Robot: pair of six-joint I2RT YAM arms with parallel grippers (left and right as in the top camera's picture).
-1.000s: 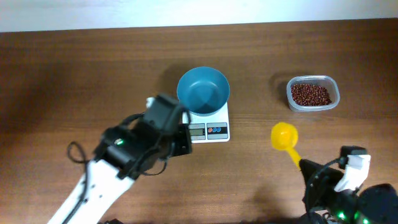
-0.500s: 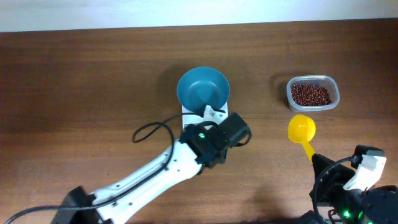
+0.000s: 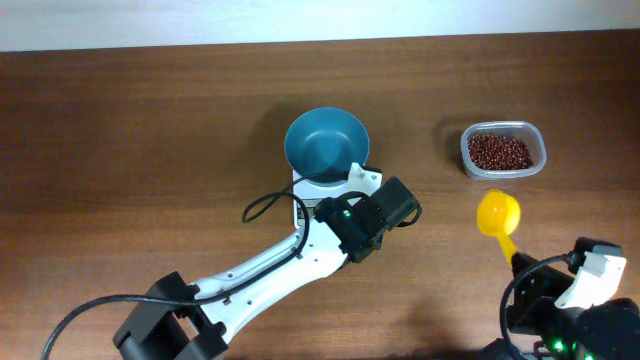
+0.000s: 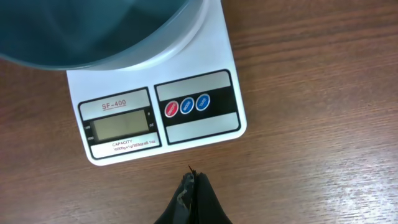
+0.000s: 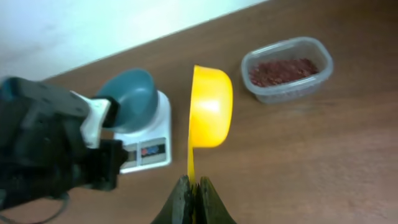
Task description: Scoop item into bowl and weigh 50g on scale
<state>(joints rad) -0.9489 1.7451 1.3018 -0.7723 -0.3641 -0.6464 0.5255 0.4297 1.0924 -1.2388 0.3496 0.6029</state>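
- Scale [image 4: 153, 93]: white, square, sitting on the brown wooden surface [image 3: 150, 130]. Taken as reference for all positions below.
- Bowl [image 3: 327, 146]: teal, resting on the scale platform and overhanging its back edge.
- Front panel: grey display [image 4: 121, 127] on the left, digits not legible. One red and two blue buttons [image 4: 186, 106] on the right.
- Left end effector [image 4: 191, 183]: fingers pressed together, nothing between them. Tip just in front of the scale's front edge, below the button panel. Contact with the surface cannot be told.
- In the overhead view, left arm lying across the scale's front-right corner and hiding most of the panel.
- Beans [image 3: 499, 152]: dark red-brown heap inside a clear plastic tub [image 3: 540, 150], well to the right of the scale, level with the bowl.
- Yellow scoop [image 3: 498, 213]: right of the scale and in front of the tub, apart from both. Cup interior plain yellow.
- Right end effector [image 5: 191, 186]: pinching the scoop's handle, cup pointing away from the wrist camera towards the tub side.
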